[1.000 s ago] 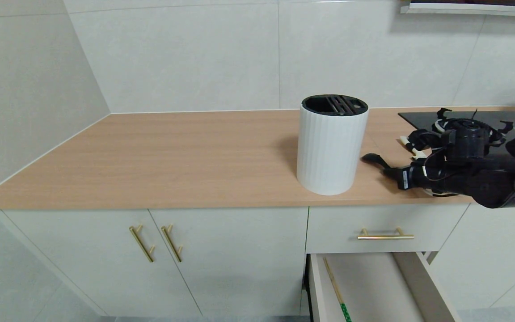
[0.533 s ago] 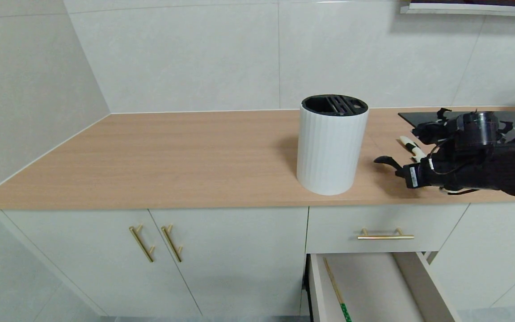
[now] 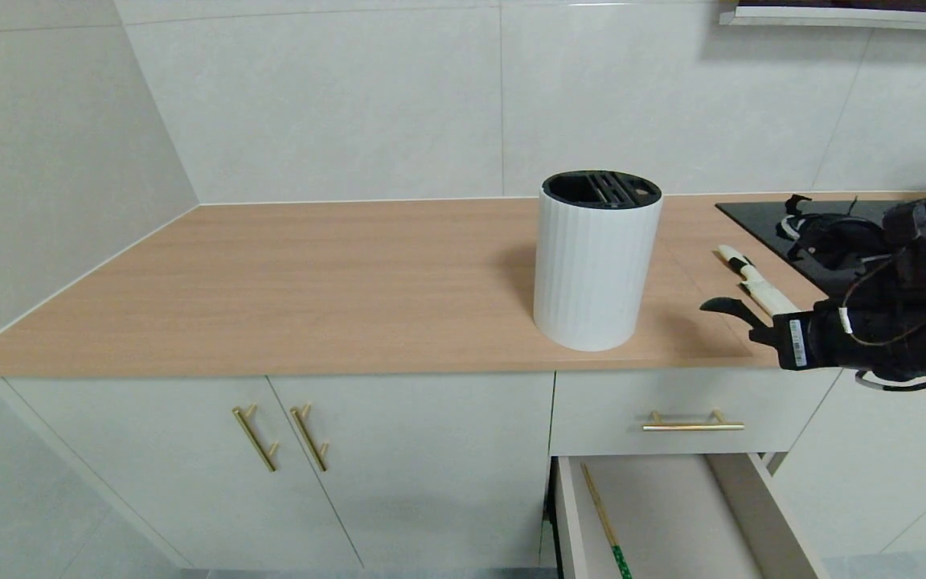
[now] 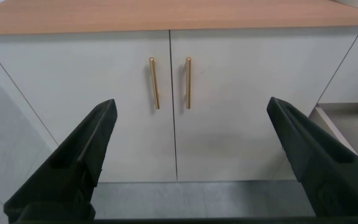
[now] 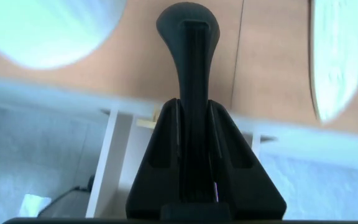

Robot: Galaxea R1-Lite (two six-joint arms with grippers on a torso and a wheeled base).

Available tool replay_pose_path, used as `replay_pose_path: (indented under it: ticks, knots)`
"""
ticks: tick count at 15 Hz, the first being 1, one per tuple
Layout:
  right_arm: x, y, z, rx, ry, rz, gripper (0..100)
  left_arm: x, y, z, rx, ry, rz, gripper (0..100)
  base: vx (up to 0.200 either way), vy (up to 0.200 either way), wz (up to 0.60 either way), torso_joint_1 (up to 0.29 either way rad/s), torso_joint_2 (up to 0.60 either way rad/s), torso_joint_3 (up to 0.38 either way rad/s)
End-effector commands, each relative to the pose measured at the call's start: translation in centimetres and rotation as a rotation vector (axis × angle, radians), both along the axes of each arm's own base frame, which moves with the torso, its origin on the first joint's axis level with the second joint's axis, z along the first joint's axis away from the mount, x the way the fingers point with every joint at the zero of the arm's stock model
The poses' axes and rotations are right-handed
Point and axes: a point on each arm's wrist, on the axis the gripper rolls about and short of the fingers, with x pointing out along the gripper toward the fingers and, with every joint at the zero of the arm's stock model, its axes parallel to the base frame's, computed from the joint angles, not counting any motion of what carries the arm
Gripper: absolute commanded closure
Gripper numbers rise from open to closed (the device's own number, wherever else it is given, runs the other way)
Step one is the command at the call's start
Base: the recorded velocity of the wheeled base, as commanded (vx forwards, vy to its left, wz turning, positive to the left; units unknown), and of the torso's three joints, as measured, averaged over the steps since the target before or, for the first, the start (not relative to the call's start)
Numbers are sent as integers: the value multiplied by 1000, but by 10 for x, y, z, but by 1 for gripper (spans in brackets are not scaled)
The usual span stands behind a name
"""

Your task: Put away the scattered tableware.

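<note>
White utensil [image 3: 753, 278] lies flat on the counter [image 3: 310, 281], right of the ribbed white holder [image 3: 596, 265] and well apart from it. Its long axis is diagonal, with the black-banded end toward the wall and the near end at the counter edge, partly hidden by the right arm. Chopstick [image 3: 604, 519] lies in the open drawer [image 3: 672, 507] along the left wall, green end toward the robot.

The right wrist view adds the utensil's broad pale end [image 5: 334, 56] and the holder [image 5: 48, 28], blurred, either side of the finger line. The left wrist view adds the cabinet doors [image 4: 229, 93] with two upright gold handles.

Right gripper [image 3: 722, 306] [image 5: 186, 28] is tilted down over the counter's front edge, between holder and utensil, pointing left. Its fingers are closed on a black utensil and hold it. Left gripper [image 4: 191, 104] is low, facing the doors, fingers spread wide and empty.
</note>
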Motion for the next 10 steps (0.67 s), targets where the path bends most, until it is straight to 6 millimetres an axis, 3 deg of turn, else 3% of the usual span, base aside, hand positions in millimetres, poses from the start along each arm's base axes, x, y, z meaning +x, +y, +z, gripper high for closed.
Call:
replay_pose_path:
  ticks: [1,10]
  knots:
    - [-22,-3,1,0,-7,4,100,0,0,0,0,1,0,0,0,0,0,0,0,0]
    - [-39,-5,-6,-18,11,27,100,0,0,0,0,1,1,0,0,0,0,0,0,0]
